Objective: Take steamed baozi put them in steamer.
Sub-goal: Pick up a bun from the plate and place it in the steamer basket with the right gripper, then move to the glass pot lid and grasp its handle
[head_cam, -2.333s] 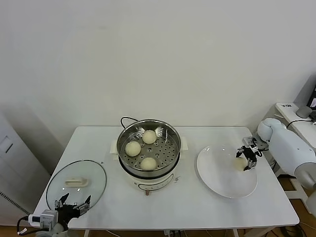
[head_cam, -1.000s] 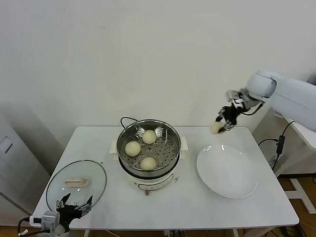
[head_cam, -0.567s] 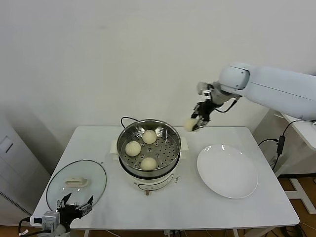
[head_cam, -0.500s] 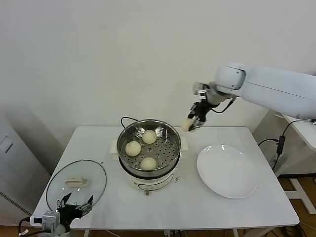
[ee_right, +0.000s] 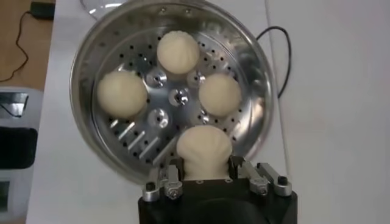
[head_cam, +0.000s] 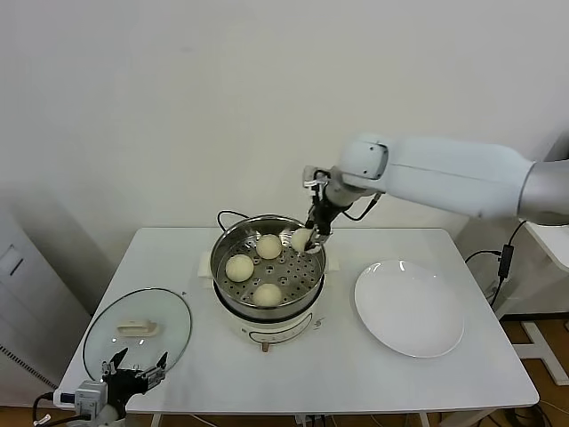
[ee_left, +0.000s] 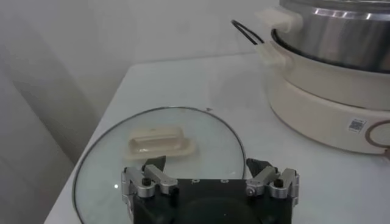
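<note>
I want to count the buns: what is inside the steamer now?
Three baozi lie on the steamer's perforated floor. A fourth baozi hangs above it, held in the right gripper; the floor directly under it is bare.

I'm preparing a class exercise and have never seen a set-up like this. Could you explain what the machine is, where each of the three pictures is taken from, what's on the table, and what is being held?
This is a two-armed robot with a gripper on each arm. The wide picture comes from a camera on its head; the other two come from cameras on its wrists.

On the white table stands a steel steamer on a white cooker base, with three baozi inside. To one side lies a glass lid, to the other an empty white plate.

The right gripper is shut on a fourth baozi, holding it over the steamer; its wrist camera looks straight down past that bun into the basket. The left gripper waits open at the table's near edge by the lid.
</note>
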Available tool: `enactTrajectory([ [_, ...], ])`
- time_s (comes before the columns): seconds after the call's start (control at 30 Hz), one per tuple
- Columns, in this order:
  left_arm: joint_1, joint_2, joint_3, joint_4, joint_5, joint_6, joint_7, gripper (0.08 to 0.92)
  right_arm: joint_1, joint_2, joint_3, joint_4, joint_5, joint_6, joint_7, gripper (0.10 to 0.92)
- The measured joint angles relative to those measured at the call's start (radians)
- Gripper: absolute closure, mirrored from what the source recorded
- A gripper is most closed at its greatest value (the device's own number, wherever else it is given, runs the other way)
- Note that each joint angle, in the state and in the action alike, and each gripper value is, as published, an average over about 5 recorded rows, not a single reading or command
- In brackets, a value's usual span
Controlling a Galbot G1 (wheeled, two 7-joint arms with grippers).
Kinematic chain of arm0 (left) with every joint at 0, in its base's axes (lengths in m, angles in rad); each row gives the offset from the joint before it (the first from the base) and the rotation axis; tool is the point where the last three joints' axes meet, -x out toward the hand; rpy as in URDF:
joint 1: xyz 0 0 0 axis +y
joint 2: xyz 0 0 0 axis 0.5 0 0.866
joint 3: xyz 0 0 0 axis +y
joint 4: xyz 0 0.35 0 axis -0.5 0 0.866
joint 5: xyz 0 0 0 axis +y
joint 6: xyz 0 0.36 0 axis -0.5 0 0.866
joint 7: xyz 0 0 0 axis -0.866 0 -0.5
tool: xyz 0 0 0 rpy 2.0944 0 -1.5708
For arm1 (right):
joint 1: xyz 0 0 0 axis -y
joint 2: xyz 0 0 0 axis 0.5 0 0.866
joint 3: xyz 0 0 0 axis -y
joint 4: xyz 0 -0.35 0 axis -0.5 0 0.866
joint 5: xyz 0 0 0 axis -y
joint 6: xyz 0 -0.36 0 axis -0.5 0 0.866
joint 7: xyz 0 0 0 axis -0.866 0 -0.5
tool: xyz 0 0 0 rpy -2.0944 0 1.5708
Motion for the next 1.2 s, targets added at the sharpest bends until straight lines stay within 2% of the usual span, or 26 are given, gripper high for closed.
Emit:
enactTrajectory([
  [0.57,0.014,-0.006,-0.012,-0.002,0.0,-0.003,0.0,0.177,-0.121,0.058,0.017,-0.042,-0.029,-0.043,0.071,0.555],
  [0.97,0.026,-0.014,-0.018,0.0,0.002,-0.005,0.0,0.177,-0.138,0.052,0.048,-0.045,-0.026,-0.059,0.083,0.243],
  [1.07,0.03,-0.017,-0.021,-0.001,0.006,-0.006,0.0,0.177,-0.131,0.037,0.064,-0.04,-0.019,-0.059,0.077,0.209],
  [1.2,0.034,-0.024,-0.025,-0.006,0.013,-0.005,0.0,0.177,-0.124,-0.007,0.102,-0.029,-0.002,-0.053,0.07,0.203],
])
